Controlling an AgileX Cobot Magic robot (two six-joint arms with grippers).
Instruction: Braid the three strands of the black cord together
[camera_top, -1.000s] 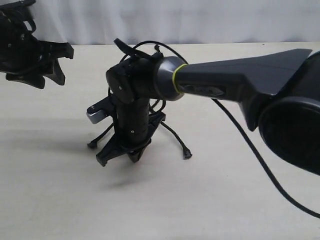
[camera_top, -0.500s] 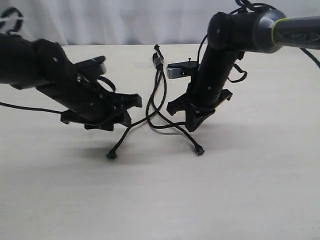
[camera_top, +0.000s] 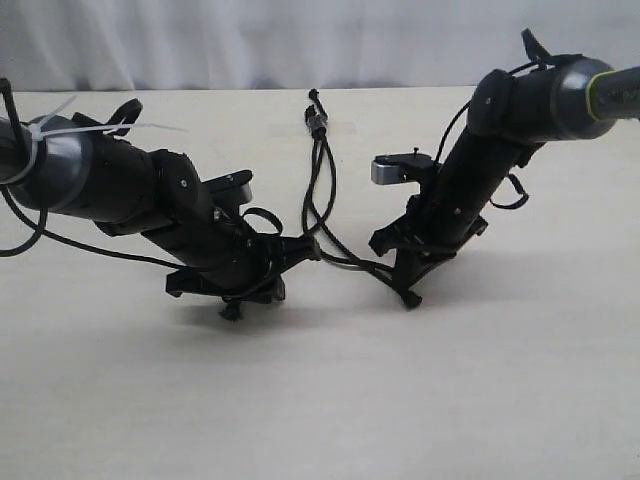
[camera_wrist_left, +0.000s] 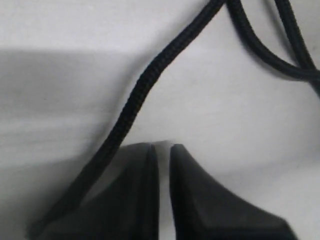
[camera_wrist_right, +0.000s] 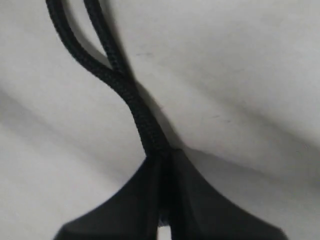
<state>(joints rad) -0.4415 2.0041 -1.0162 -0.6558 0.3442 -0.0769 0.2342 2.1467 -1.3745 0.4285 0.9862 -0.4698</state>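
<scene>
The black cord lies on the table with its bound end (camera_top: 317, 120) at the far middle. Its three strands run toward me from there. My right gripper (camera_top: 408, 292) points down at the right-hand strand (camera_top: 345, 262) and is shut on it near its tip. In the right wrist view that strand (camera_wrist_right: 132, 100) enters the closed jaws of the gripper (camera_wrist_right: 165, 155), and a second strand (camera_wrist_right: 97, 25) crosses it. My left gripper (camera_top: 262, 292) is low by the left strand's knotted tip (camera_top: 232, 312). In the left wrist view the gripper (camera_wrist_left: 160, 147) is still closing, with nothing between its fingers, and the strand (camera_wrist_left: 140, 95) passes beside one finger.
The beige table (camera_top: 330, 400) stretches toward me, with a white curtain (camera_top: 300, 40) behind it. A glossy arm cable (camera_top: 60, 240) hangs off the left arm, which carries a white zip tie (camera_top: 60, 125). A silver camera mount (camera_top: 390, 170) juts from the right wrist.
The left arm has swung in from the far left and lowered beside the left strand. The right arm has drawn back to the right and now grips the right-hand strand near its tip.
</scene>
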